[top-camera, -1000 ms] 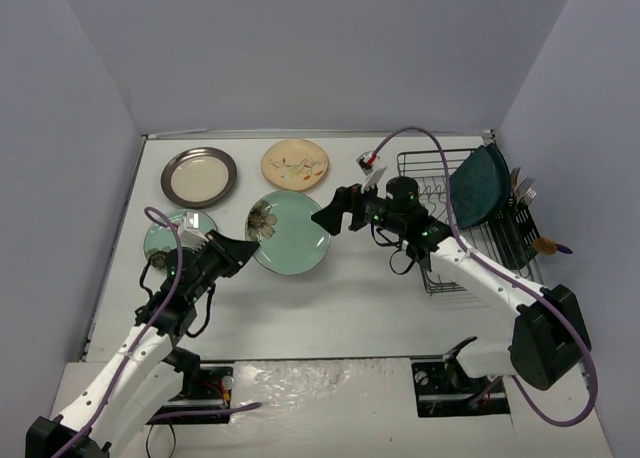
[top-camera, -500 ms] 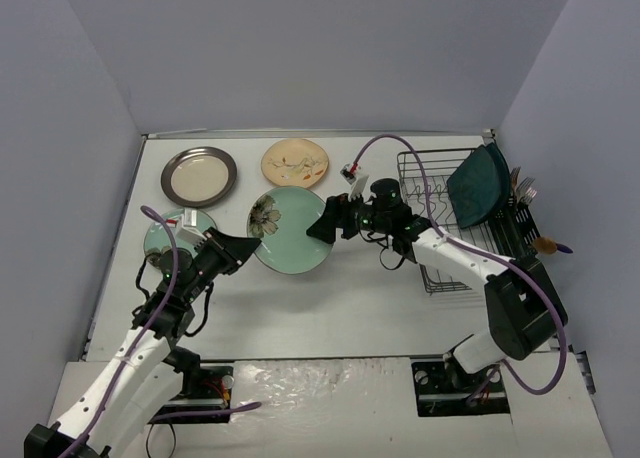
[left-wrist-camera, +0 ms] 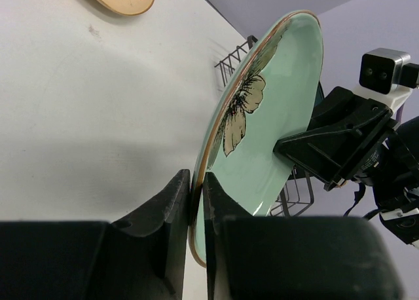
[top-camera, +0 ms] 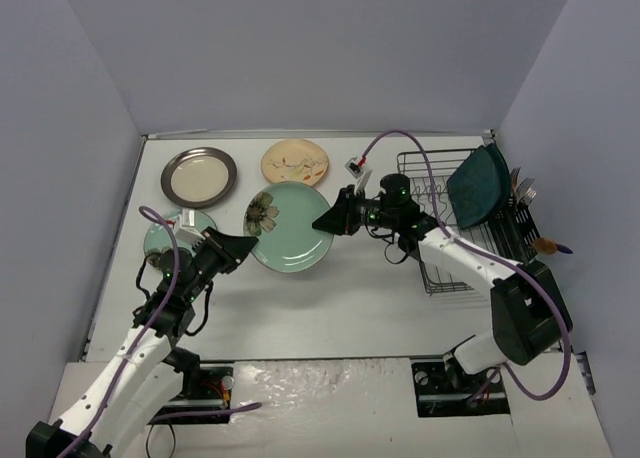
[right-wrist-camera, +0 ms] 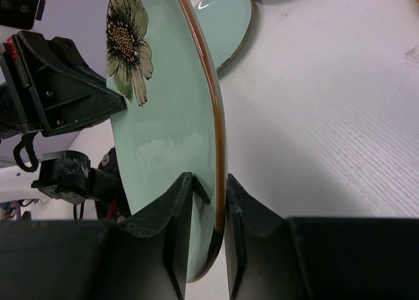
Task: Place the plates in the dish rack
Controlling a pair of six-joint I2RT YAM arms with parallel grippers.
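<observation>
White table (top-camera: 340, 298); forks (top-camera: 523, 189) upright; purple-handled utensil (top-camera: 551, 246) beside them.

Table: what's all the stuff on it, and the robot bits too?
Green flower plate: one, pale green, tilted on edge between both grippers.
Other green plate: one, pale green, left, partly under the arm.
Grey-rimmed plate: one, cream, back left.
Flowery plate: one, cream, back middle.
Teal plates: likely two, dark teal, standing in the rack.
Dish rack: one, dark wire, right side.
Cutlery: several, rack's side holder.
Table: one, white.
Left gripper: black, pinching the flower plate's rim.
Right gripper: black, pinching the opposite rim.
</observation>
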